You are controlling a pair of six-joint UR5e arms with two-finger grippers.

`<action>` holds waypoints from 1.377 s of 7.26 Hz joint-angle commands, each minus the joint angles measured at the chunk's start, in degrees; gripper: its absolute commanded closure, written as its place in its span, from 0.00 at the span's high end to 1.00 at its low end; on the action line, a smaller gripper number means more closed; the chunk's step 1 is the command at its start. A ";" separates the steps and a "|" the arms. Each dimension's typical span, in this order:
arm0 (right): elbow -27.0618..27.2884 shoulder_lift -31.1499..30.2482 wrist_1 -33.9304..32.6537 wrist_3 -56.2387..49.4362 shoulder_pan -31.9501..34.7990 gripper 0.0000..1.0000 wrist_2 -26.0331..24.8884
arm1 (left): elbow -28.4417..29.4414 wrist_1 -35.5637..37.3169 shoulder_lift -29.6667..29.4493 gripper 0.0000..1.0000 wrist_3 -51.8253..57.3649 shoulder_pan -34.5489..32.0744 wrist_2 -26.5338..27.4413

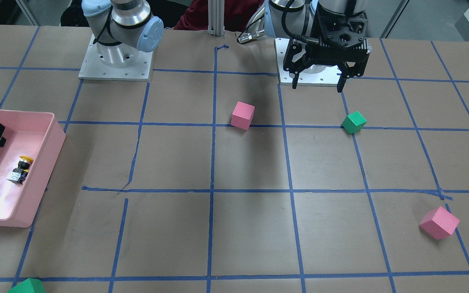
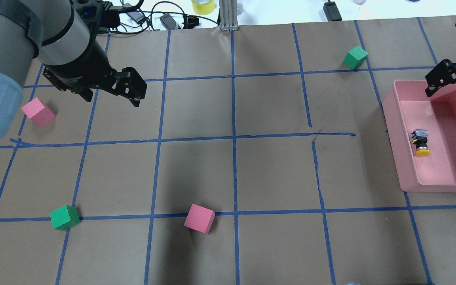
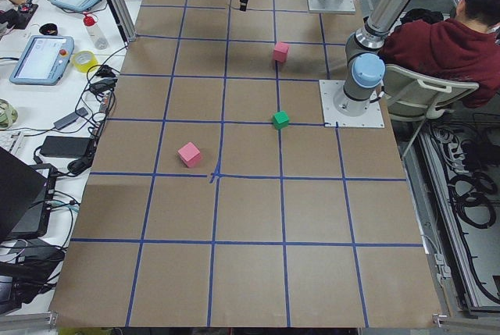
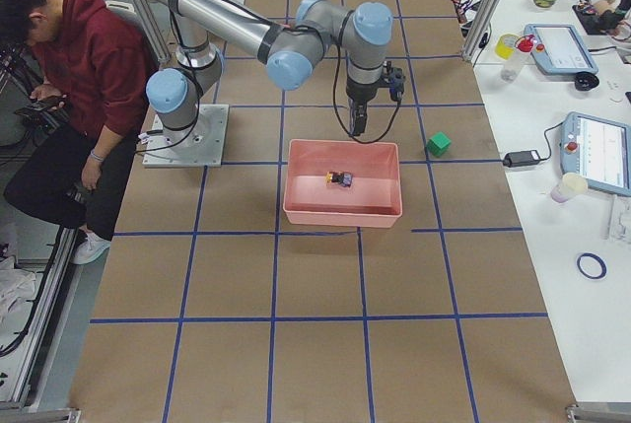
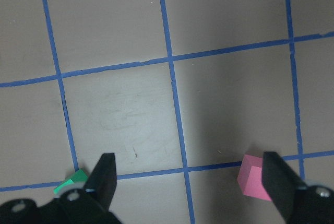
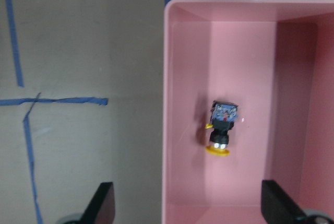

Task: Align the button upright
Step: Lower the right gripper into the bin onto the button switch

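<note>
On my brown table (image 2: 196, 107), gridded with blue tape (image 2: 233, 118), a near pink cube (image 2: 199, 218) and a near green cube (image 2: 65, 217) sit well apart. A far pink cube (image 2: 38, 112) lies to my left. A far green cube (image 2: 355, 57) lies beyond the pink bin (image 2: 398, 134) on my right.

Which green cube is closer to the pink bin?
The far green cube, just off the pink bin; the near green cube sits well away.

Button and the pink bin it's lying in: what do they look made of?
The button: probably plastic, with a smooth yellow cap and black body; the pale base block glints, maybe metal contacts, too small to tell. The pink bin: likely moulded plastic, smooth and slightly glossy, with rounded inner corners and a bright sheen on its floor.
</note>
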 commanded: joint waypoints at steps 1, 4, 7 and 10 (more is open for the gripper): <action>5.93 3.00 -10.42 -1.43 -2.80 1.00 0.37 | 0.00 0.02 -0.06 1.00 0.07 0.05 -0.04; 8.94 7.58 -16.17 -1.61 -4.21 1.00 -0.07 | 0.00 0.02 0.03 1.00 0.07 0.05 -0.05; 8.94 12.50 -20.04 -1.34 -4.74 1.00 -0.68 | 0.00 0.02 0.03 1.00 -0.02 0.05 -0.05; 9.03 14.79 -20.13 -1.00 -5.01 0.88 -2.97 | 0.00 0.02 0.03 1.00 0.07 0.05 -0.05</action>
